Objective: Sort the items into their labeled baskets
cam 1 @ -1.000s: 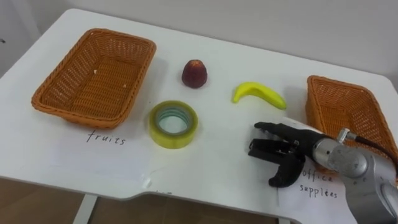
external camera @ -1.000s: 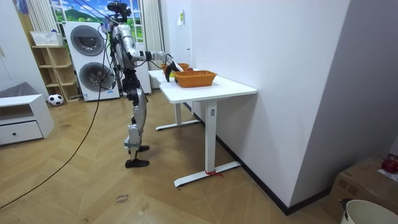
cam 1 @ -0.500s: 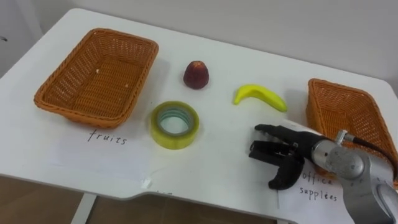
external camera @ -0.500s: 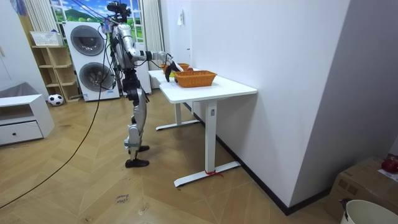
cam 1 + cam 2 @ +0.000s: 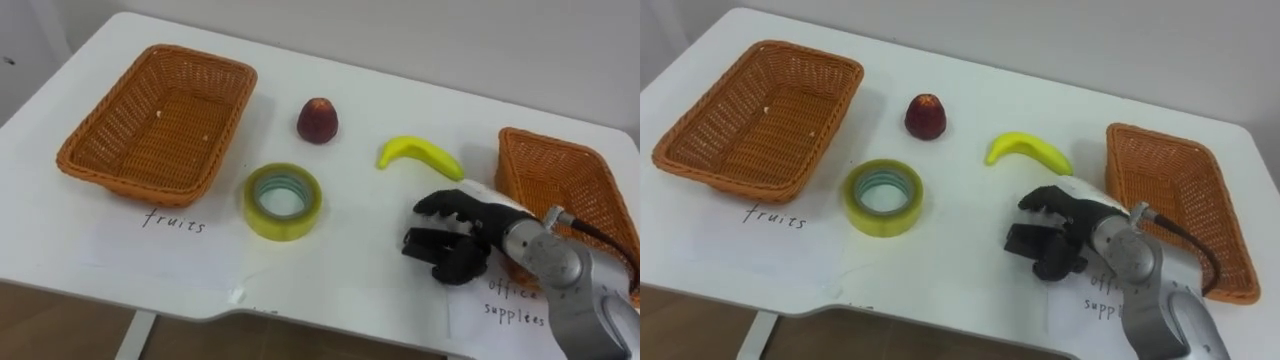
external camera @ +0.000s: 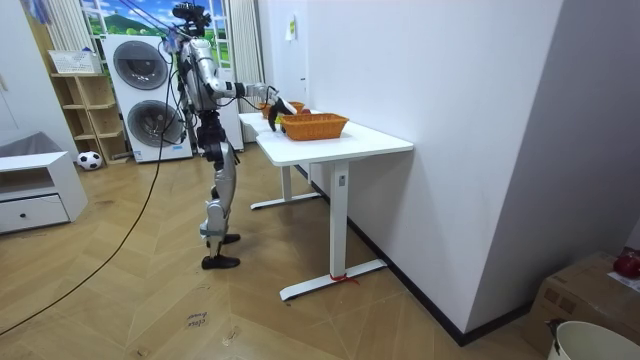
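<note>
My right hand (image 5: 455, 238) hovers low over the white table (image 5: 400, 70), just below the yellow banana (image 5: 420, 155) and left of the right wicker basket (image 5: 560, 190). Its fingers are curled in with the thumb tucked under, and it holds nothing. A dark red fruit (image 5: 317, 120) lies at the middle back. In front of it lies a yellow-green tape roll (image 5: 282, 200). The left wicker basket (image 5: 135, 182) is empty. The right basket's inside looks empty too. In the room view I stand at the long side of the table (image 6: 340, 135) with one arm held out over it.
A paper sheet marked for fruits (image 5: 170, 222) lies before the left basket, and one marked for office supplies (image 5: 512, 300) under my right wrist. The table's front edge runs close below the tape. A washing machine (image 6: 140, 95) stands behind me.
My right hand's fingers have curled in and the thumb, which pointed down, has folded under. The hand edged slightly toward the banana. The fruit and tape have not moved.
</note>
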Motion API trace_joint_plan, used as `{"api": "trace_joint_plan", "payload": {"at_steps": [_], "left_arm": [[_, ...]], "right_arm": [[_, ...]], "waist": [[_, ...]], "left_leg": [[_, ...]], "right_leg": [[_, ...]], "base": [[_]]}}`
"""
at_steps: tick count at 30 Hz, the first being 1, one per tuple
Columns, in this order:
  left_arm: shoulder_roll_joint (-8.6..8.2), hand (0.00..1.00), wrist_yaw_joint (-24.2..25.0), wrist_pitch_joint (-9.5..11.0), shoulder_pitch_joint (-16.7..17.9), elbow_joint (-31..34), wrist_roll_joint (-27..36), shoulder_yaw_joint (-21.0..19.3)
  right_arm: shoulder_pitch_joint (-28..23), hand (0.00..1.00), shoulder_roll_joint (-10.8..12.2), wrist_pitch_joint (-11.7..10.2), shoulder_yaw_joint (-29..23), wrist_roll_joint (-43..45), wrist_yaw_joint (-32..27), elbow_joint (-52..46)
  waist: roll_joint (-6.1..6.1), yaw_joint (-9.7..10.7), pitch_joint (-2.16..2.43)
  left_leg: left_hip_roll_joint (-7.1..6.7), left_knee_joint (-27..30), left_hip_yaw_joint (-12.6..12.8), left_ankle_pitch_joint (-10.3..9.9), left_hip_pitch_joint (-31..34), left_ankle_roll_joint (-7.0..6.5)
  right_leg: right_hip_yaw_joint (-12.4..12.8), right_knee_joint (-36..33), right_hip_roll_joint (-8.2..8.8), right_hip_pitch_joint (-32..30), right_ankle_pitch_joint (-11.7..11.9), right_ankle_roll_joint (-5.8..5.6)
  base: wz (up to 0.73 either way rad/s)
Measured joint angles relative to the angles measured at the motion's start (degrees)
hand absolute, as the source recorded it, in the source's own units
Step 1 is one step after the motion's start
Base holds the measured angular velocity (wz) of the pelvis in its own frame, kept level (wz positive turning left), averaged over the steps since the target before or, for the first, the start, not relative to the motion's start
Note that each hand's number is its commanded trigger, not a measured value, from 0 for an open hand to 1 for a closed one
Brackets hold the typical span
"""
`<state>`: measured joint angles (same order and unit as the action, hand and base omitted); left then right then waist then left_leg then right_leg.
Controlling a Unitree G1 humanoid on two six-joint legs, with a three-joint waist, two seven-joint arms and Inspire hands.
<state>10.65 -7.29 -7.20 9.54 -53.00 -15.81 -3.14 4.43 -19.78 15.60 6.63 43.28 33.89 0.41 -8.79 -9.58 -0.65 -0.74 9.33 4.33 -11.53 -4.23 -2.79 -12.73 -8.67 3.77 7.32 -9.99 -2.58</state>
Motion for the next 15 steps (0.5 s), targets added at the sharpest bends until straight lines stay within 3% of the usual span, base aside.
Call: {"api": "trace_joint_plan", "payload": {"at_steps": [15], "left_arm": [[-0.19,0.00,-0.90,0.08,-0.06,-0.24,0.03,-0.06]], "right_arm": [[0.77,1.00,0.42,0.45,0.05,-0.32,-0.66,0.97]], "waist": [[0.12,0.58,0.08]], "left_leg": [[-0.01,-0.18,-0.20,0.00,-0.13,0.00]], "right_leg": [[0.03,0.02,0.03,0.02,0.00,0.00]], "base": [[0.00]]}}
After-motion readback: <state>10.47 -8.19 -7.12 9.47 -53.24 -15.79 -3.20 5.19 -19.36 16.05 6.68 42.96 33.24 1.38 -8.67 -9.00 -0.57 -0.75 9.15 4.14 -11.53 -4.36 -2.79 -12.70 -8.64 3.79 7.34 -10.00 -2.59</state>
